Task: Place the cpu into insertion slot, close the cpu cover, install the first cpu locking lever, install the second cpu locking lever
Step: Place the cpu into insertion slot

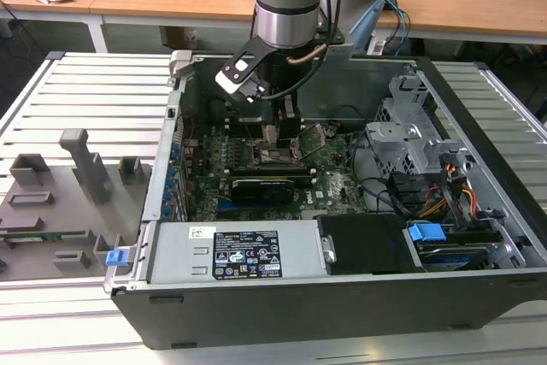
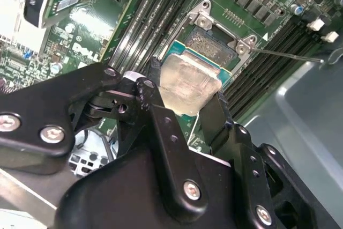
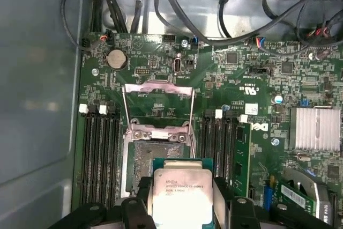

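Observation:
My gripper [image 2: 187, 94] is shut on the cpu [image 2: 188, 81], a silvery square chip on a green carrier, clamped between two black fingers [image 2: 155, 73]. In both wrist views the cpu [image 3: 179, 189] hangs partly over the near edge of the insertion slot [image 3: 158, 151], whose dark bed lies bare. I cannot tell whether chip and slot touch. The cpu cover [image 3: 158, 85] is swung open, lying back beyond the slot, with thin wire levers [image 3: 192, 111] raised along its sides. In the exterior view the gripper [image 1: 282, 138] reaches down into the open computer case over the slot [image 1: 275, 160].
Black memory slots [image 3: 99, 148] flank the socket on both sides. A long black card [image 1: 269, 187] sits just in front of it. Loose cables [image 3: 214, 30] run along the board's far edge. The drive cage [image 1: 410, 138] and power supply [image 1: 244, 254] border the board.

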